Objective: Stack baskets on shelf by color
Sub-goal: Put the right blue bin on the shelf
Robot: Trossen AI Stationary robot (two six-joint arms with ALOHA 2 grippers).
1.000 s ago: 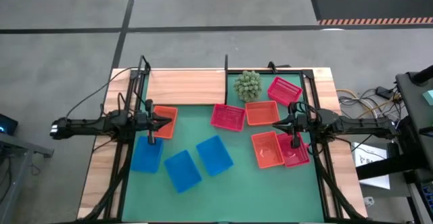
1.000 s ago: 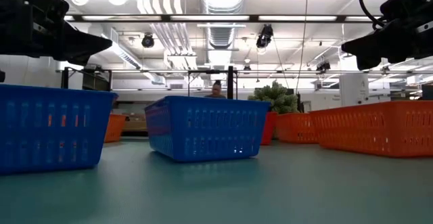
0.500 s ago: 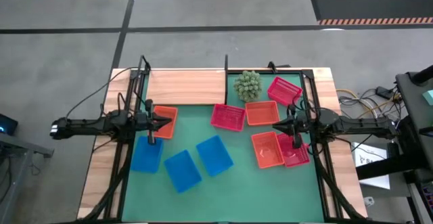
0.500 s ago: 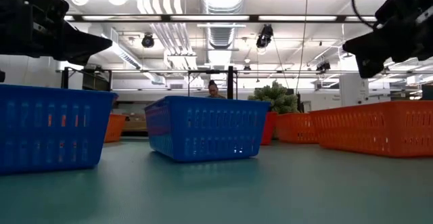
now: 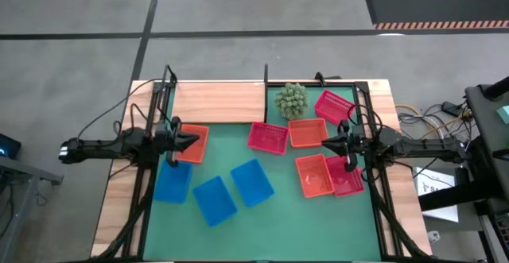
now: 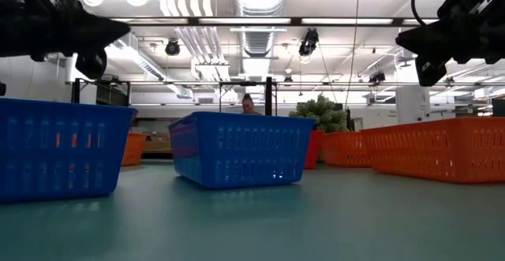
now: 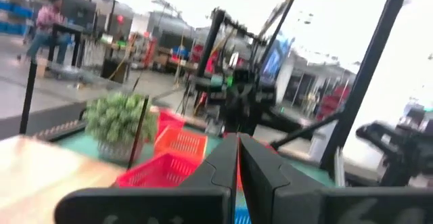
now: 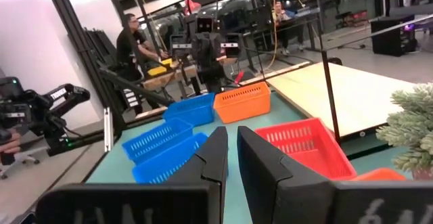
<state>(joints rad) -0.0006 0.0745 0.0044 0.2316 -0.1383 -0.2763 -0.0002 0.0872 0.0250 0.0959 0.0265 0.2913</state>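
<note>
Left gripper [image 5: 194, 140] jaws closed, empty, over the orange perforated plastic basket [image 5: 191, 143]; right gripper [image 5: 325, 145] jaws nearly closed, empty, near the orange baskets. Light wooden shelf board [image 5: 219, 102] bare. Risk: closed jaws would shove baskets instead of gripping.

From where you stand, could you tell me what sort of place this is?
Probably a robotics lab or workshop hall: exposed silver ceiling ducts, a grey concrete floor around the table, and other dark robot rigs on benches beyond.
</note>
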